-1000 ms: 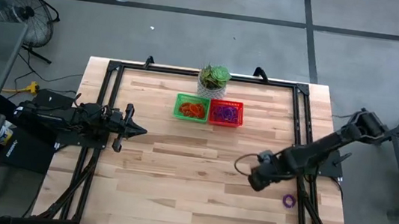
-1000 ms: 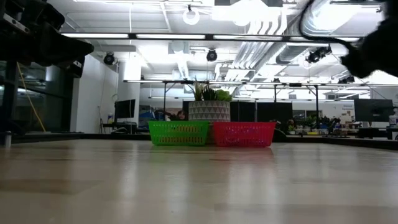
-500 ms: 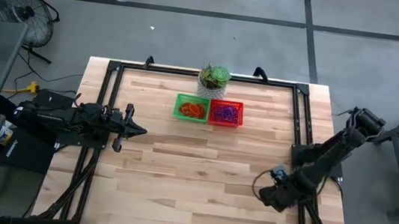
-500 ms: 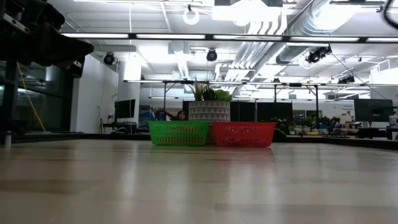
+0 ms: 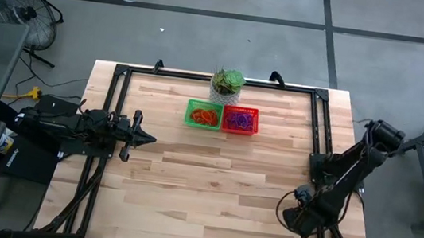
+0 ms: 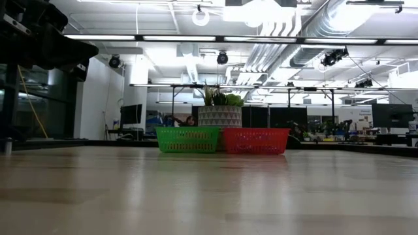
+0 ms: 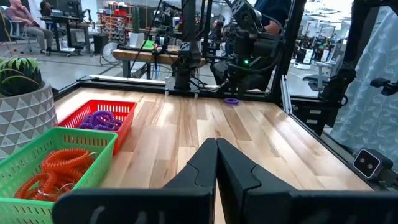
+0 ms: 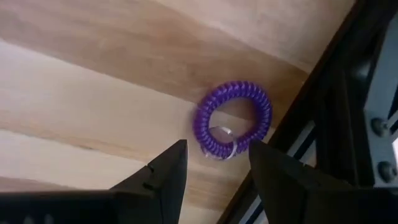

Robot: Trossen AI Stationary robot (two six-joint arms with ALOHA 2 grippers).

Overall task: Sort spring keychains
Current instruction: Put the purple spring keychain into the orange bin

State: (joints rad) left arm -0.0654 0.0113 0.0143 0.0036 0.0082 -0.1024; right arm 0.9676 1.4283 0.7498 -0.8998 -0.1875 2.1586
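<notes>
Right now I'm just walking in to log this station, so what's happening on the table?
The right gripper hangs open just above a lone purple spring keychain near the table's right edge, not yet gripping it. The left gripper waits shut over the left side. Orange keychains already fill the green basket, purple ones the red basket.

My high camera looks straight down on the whole table (image 5: 213, 175). My low one sits at tabletop level, facing the green basket (image 6: 187, 139) and red basket (image 6: 256, 140). The left wrist camera looks across the boards and shares those baskets; the right wrist camera hangs close above a purple keychain (image 8: 233, 119).
</notes>
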